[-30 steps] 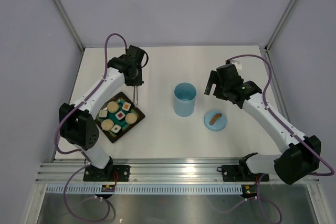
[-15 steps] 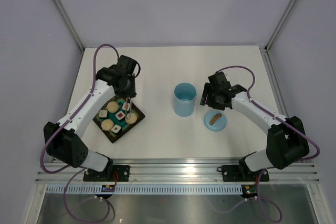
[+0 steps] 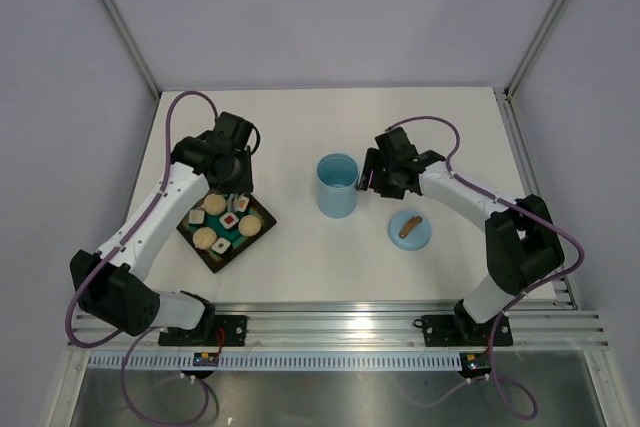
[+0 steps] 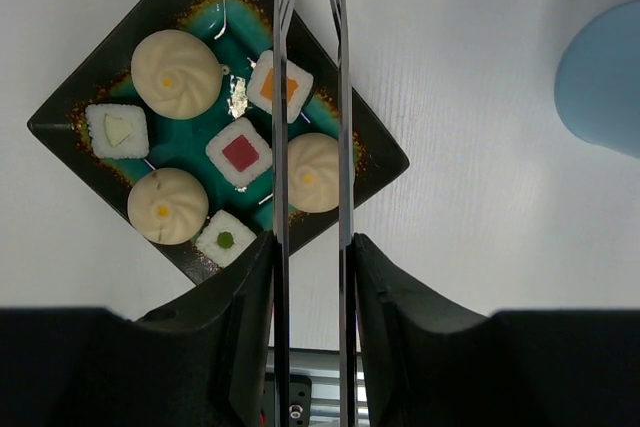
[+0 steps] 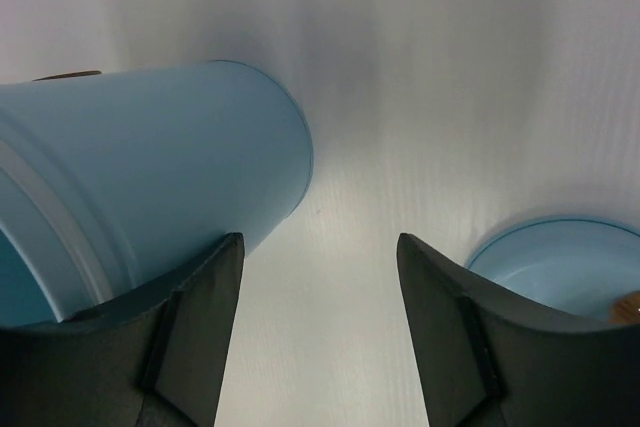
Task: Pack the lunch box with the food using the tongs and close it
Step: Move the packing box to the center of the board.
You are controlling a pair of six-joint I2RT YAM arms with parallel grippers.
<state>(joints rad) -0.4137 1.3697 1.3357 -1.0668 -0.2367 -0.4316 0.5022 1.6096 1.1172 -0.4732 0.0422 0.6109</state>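
My left gripper [image 4: 311, 242] is shut on the tongs [image 4: 282, 97], one slim metal arm against each finger. The arms stand slightly apart and run up over the food [image 4: 240, 152]: several beige buns and white squares on the dark tray [image 4: 55, 125]. One bun [image 4: 310, 172] shows between the arms; their tips leave the frame. The light blue lunch box [image 3: 338, 185] stands upright and lidless. My right gripper [image 3: 368, 179] is open at its right side, with the left finger [image 5: 205, 307] against its wall [image 5: 150, 167] and nothing between the fingers. The lid [image 3: 410, 229] lies flat, brown handle up.
The tray [image 3: 262, 231] sits at the left of the white table, left of the lunch box. The lid's rim [image 5: 560, 262] lies just right of my right gripper. Grey walls close in the table, and a metal rail [image 3: 330, 325] runs along the near edge.
My right gripper swung left up to the lunch box, and the box slid a little left. My left gripper moved back and left over the tray, and the tongs' arms spread slightly.
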